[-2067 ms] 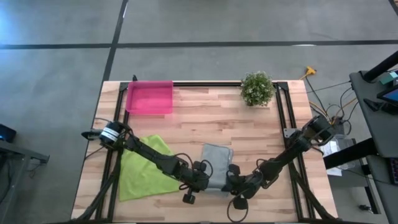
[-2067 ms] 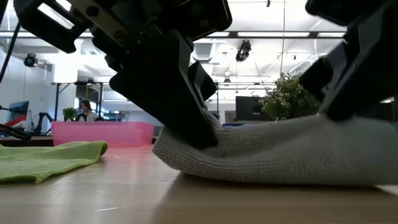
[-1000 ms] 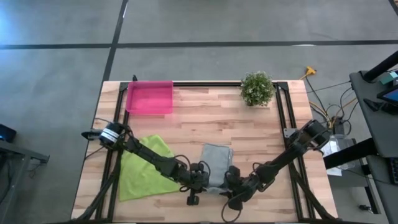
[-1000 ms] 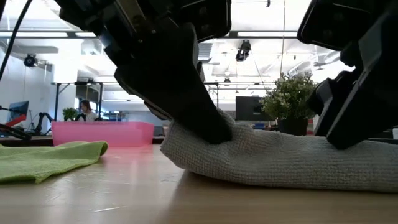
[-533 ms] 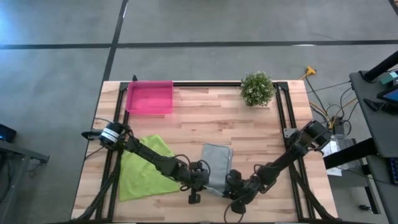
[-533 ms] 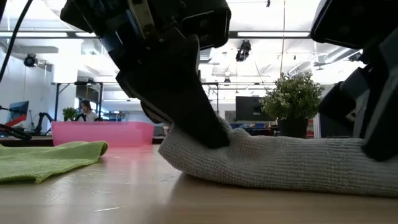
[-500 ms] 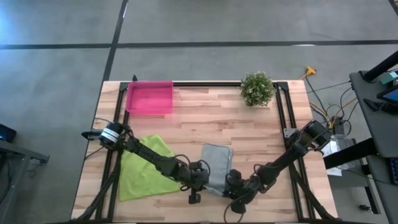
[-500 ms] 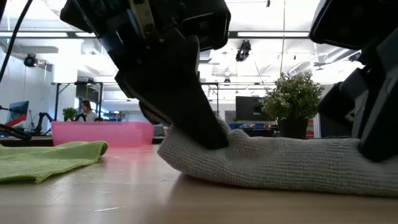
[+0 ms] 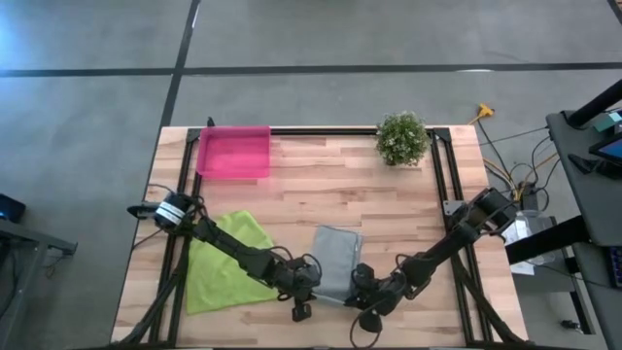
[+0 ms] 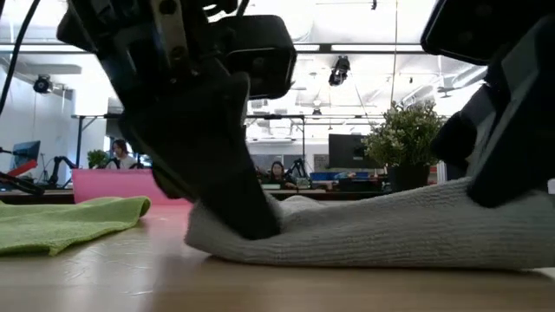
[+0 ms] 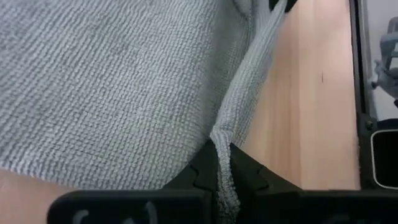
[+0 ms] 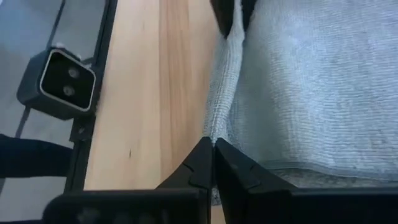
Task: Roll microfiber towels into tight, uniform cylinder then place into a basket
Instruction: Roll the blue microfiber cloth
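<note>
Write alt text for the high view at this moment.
Both grippers, left and right, pinch the near edge of a folded grey towel on a wooden table. A green towel lies left; a pink tray and potted plant sit behind.

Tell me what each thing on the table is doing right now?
grey towel: folded, lying on the table, near edge pinched at both corners.
left gripper: shut on the grey towel's edge.
right gripper: shut on the same edge, at the other corner.
green towel: lying loose, not rolled.
pink basket: at the far left corner, nothing in it.
potted plant: standing upright.
</note>
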Action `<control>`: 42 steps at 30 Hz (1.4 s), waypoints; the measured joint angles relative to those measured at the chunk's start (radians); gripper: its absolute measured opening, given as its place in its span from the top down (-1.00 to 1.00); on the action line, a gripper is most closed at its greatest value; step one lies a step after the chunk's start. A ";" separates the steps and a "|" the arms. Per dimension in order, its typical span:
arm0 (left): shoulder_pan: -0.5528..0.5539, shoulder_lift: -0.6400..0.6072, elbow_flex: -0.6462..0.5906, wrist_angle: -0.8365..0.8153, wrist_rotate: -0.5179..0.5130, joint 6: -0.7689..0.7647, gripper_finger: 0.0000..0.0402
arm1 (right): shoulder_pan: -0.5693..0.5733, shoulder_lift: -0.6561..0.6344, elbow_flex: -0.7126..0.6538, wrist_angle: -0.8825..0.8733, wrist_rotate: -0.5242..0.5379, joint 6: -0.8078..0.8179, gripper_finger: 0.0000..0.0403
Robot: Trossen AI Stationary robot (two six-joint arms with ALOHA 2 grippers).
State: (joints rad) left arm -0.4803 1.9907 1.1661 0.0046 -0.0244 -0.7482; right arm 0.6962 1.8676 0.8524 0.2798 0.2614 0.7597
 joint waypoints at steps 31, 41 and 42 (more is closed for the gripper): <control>-0.016 -0.003 -0.026 -0.041 0.038 -0.008 1.00 | -0.015 0.112 0.032 0.051 -0.077 0.075 0.96; -0.016 -0.002 -0.036 -0.032 0.035 -0.064 1.00 | -0.015 0.113 0.031 0.056 -0.077 0.071 0.96; -0.016 -0.002 -0.036 -0.032 0.033 -0.064 1.00 | -0.015 0.113 0.031 0.056 -0.077 0.071 0.96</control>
State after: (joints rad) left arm -0.4965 1.9884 1.1297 -0.0273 0.0090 -0.8125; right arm 0.6815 1.9808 0.8829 0.3355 0.1841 0.8309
